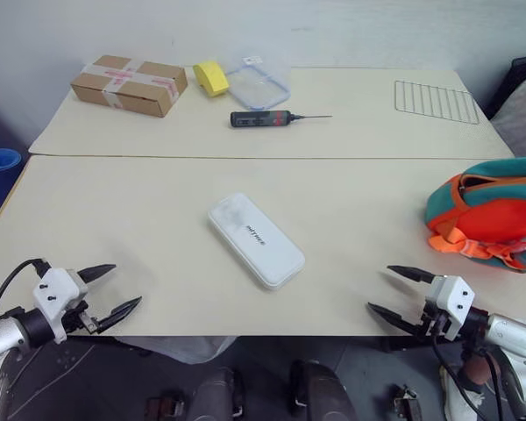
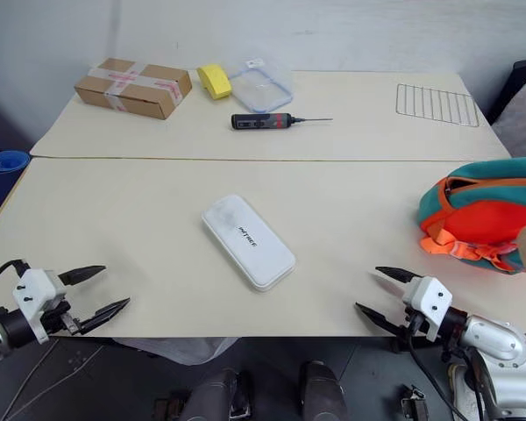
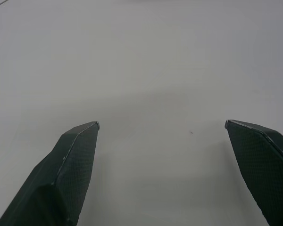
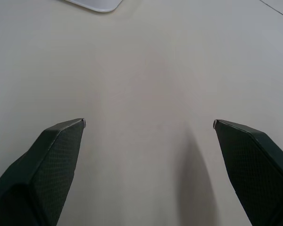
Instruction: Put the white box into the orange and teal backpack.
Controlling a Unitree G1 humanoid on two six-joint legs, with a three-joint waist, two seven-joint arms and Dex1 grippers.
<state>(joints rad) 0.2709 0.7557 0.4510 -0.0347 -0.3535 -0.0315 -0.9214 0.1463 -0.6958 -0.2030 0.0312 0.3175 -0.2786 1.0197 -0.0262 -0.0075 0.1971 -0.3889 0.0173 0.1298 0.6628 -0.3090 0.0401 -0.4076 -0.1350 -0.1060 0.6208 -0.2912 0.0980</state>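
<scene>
Cream tabletop is bearing the white box, lying flat for grasping; left gripper and right gripper are hovering beside it, fingers spread wide, empty; orange and teal backpack is waiting beyond.

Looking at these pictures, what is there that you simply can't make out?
- Orange and teal backpack: cut off by the right edge in both eye views; whether it is open cannot be told.
- Grey lettering on the white box: too small to read.
- Clear container: contents, if any, unclear.
- Blue object beside the table: cut off by the left edge.
</scene>
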